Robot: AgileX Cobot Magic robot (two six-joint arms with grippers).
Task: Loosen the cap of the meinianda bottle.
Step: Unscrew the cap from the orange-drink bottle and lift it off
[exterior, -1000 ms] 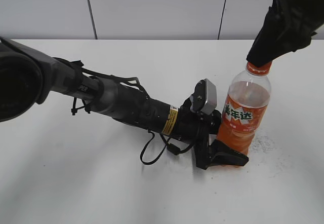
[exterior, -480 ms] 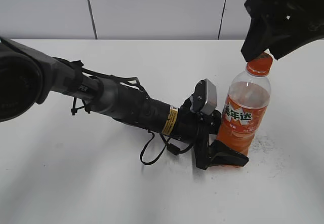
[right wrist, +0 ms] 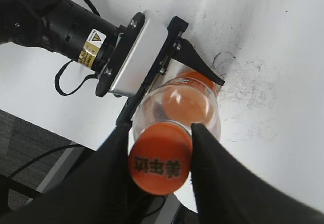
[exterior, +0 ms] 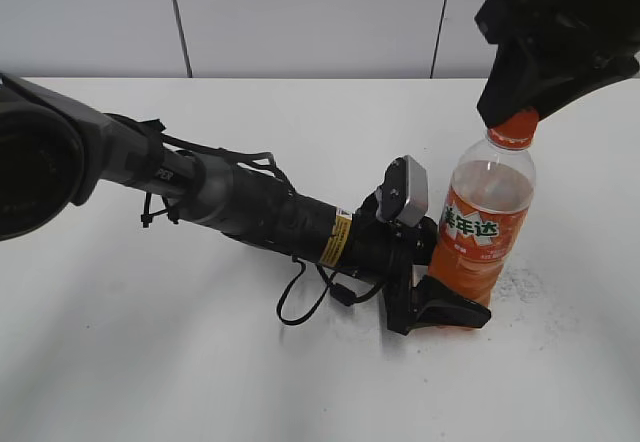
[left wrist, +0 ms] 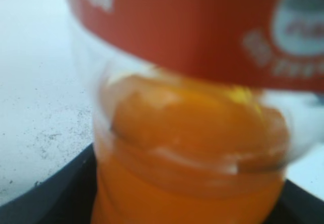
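Observation:
The meinianda bottle [exterior: 484, 232] stands upright on the white table, with orange drink and an orange label. Its orange cap [exterior: 513, 128] shows from above in the right wrist view [right wrist: 161, 164], with dark characters on top. My right gripper [exterior: 515, 110] is over the bottle's top. In the right wrist view [right wrist: 161, 131] its two black fingers press on either side of the cap. My left gripper [exterior: 440, 304] is shut on the bottle's lower body near the table. In the left wrist view the bottle [left wrist: 192, 133] fills the frame, blurred, between the dark fingers [left wrist: 187, 211].
The left arm [exterior: 250, 207] lies low across the white table [exterior: 150, 362] with a loose black cable loop [exterior: 300, 307]. Dark specks mark the table right of the bottle [exterior: 530, 284]. The table edge and grey floor show in the right wrist view [right wrist: 25, 143].
The right gripper first covered the cap, then lifted and turned so the cap showed, and now sits lower on the cap again. The bottle and left arm have not moved.

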